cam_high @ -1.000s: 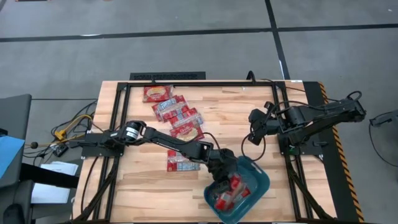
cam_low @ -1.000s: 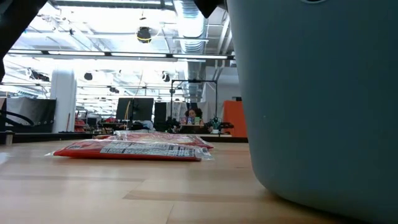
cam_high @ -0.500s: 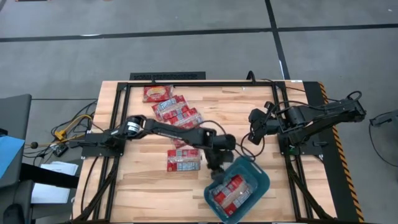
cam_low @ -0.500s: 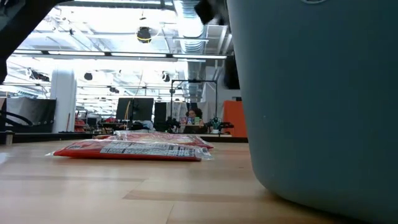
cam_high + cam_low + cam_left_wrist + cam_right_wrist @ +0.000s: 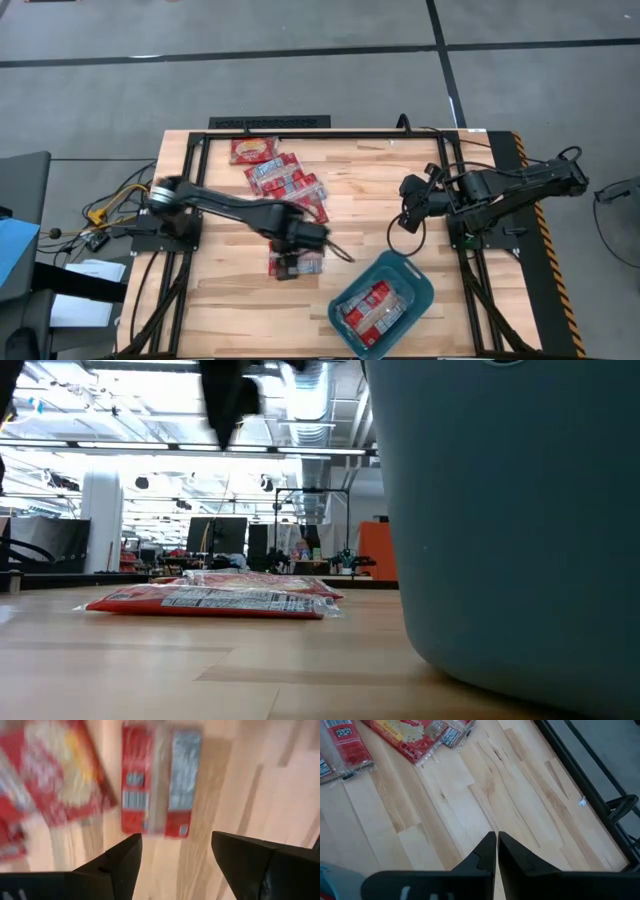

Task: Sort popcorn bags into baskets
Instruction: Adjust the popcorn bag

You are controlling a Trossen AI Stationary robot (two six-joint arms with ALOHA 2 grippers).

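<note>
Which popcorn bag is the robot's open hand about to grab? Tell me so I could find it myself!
Start at the blue tub near the table's front edge. Look toward the left arm: one popcorn bag lies flat by itself on the wood, right under the left gripper with its jaws open. The other loose bags overlap in a row farther back; this one touches none of them.

Overhead camera looks straight down on the whole desk. Low camera sits at desktop level, close against the teal tub (filling its right half), facing the room. Wrist cameras look down closely; both share the lone popcorn bag with the overhead view.
</note>
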